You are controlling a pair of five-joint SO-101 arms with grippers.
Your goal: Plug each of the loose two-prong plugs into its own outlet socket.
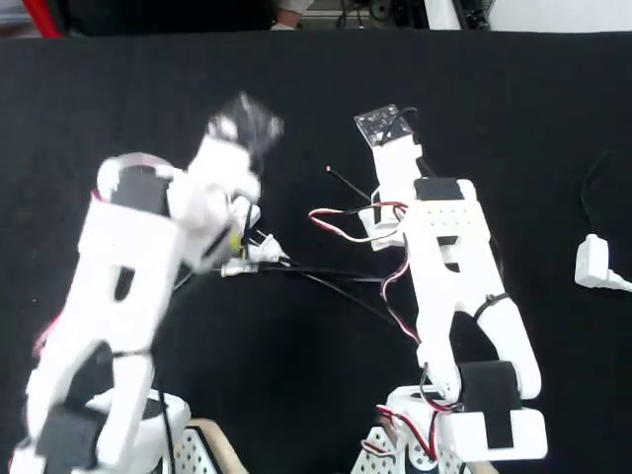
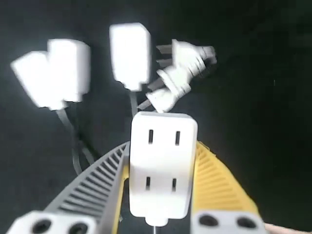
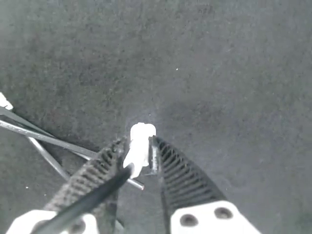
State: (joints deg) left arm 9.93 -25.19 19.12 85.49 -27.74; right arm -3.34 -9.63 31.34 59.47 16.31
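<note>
My left gripper is shut on a white outlet block with two pairs of slots facing the camera. Beyond it on the black cloth lie three more white outlet blocks, two of them side by side, and a cluster of loose white two-prong plugs. In the high view the left arm stands at the left, with its gripper over white plugs. My right gripper is shut on a small white plug just above the cloth, its black cord trailing back.
Thin black cords run across the cloth between the two arms. Another white outlet block with a cord lies near the right edge. Red, white and black arm wires loop beside the right arm.
</note>
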